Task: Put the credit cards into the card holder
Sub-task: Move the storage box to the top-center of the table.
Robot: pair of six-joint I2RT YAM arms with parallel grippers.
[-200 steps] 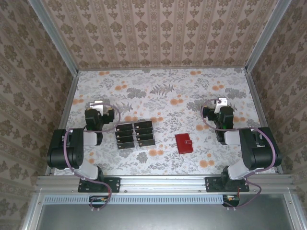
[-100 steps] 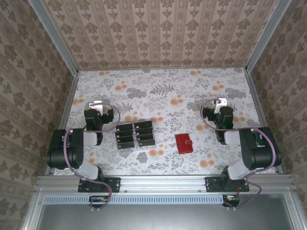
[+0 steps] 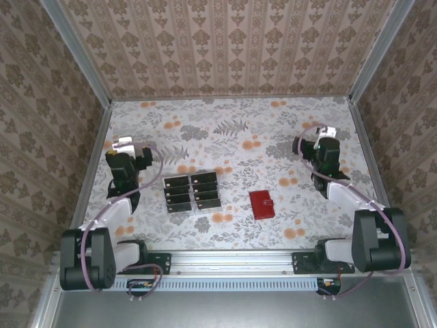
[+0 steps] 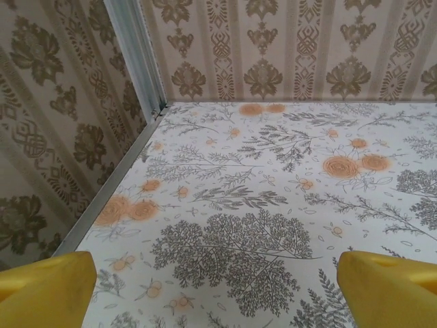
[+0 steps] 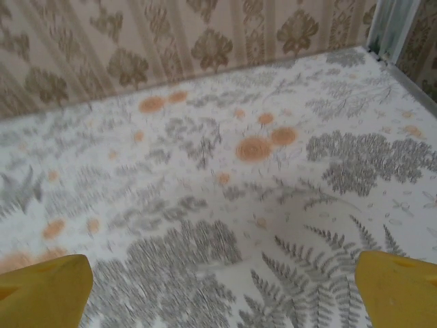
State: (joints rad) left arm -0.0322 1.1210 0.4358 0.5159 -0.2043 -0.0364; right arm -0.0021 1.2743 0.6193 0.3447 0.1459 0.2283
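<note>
Left gripper (image 3: 123, 144) and right gripper (image 3: 325, 131) farther outward than before, both spread wide; pale marks on credit cards (image 3: 192, 193) unreadably small.

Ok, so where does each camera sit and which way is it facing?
Top external: fixed above and behind the arms, looking down on the table, credit cards and card holder; both arms, left hand and right hand show.
Left wrist: on the left arm, facing the table's far left corner; its yellow fingers at the bottom corners.
Right wrist: on the right arm, facing the far wall and right corner; yellow fingers likewise.
Shared: floral table and far wall.
</note>
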